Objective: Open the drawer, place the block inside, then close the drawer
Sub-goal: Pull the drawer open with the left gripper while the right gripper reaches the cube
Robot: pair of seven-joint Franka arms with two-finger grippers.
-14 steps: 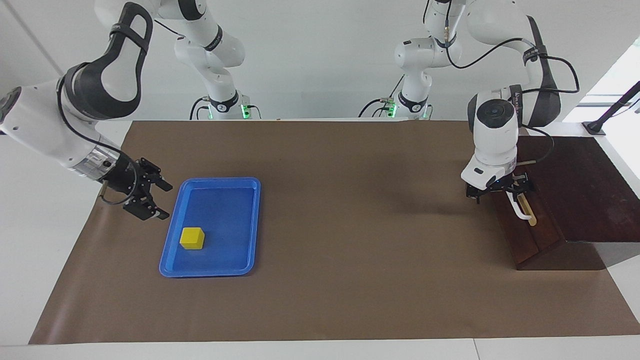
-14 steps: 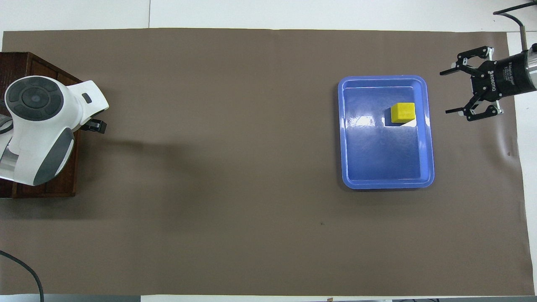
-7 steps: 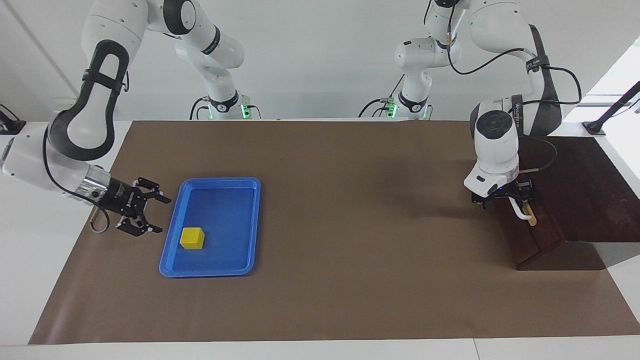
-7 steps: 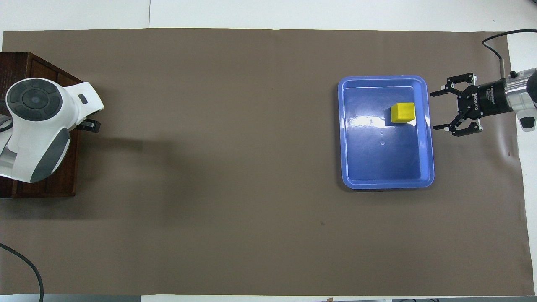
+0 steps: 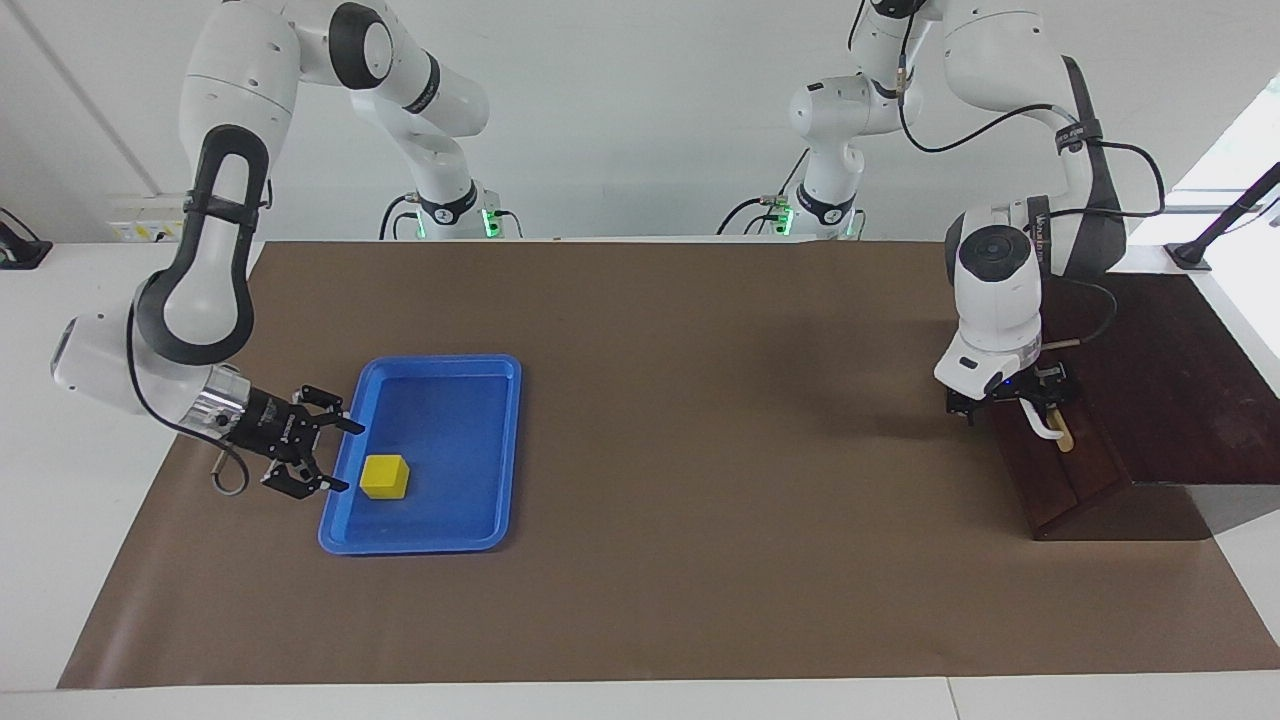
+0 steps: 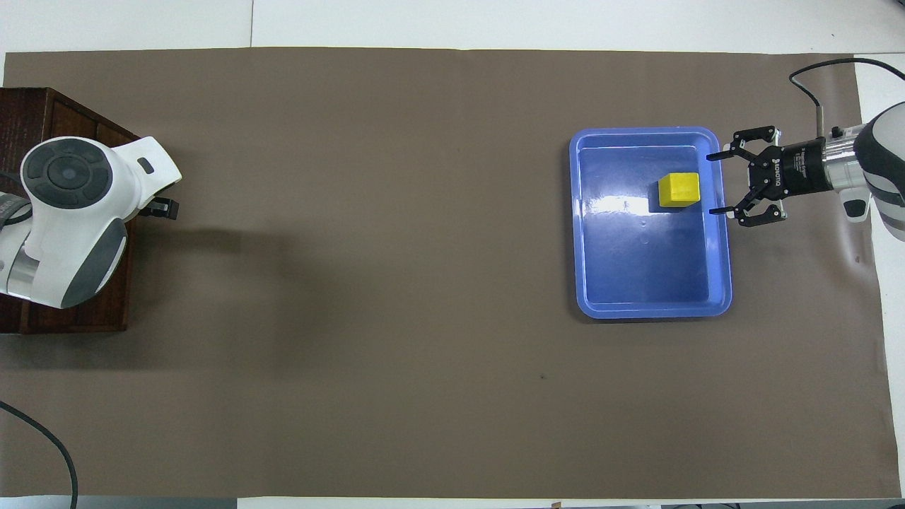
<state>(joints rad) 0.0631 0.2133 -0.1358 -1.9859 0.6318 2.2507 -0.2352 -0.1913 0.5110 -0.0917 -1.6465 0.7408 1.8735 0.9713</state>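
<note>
Small yellow cube [image 5: 385,476] flat in blue plastic tray [image 5: 480,520]; my dark wooden box's drawer [image 5: 1045,470] shut, white handle [image 5: 1040,424].

arms: two, one gripper each – right gripper [image 5: 340,455] at lower left of the facing view, left gripper [image 5: 1010,400] at right | block [image 5: 385,476]: one, yellow | tray [image 5: 500,450]: one, blue | wooden box [image 5: 1150,400]: one | drawer [image 5: 1050,465]: one | handle [image 5: 1045,428]: one, white | brown table cover [image 5: 700,450]: one

flat blue tray [image 5: 490,450] [image 6: 583,233] on brown table cover [image 5: 700,420] [image 6: 353,283], toward right arm's end.
</note>
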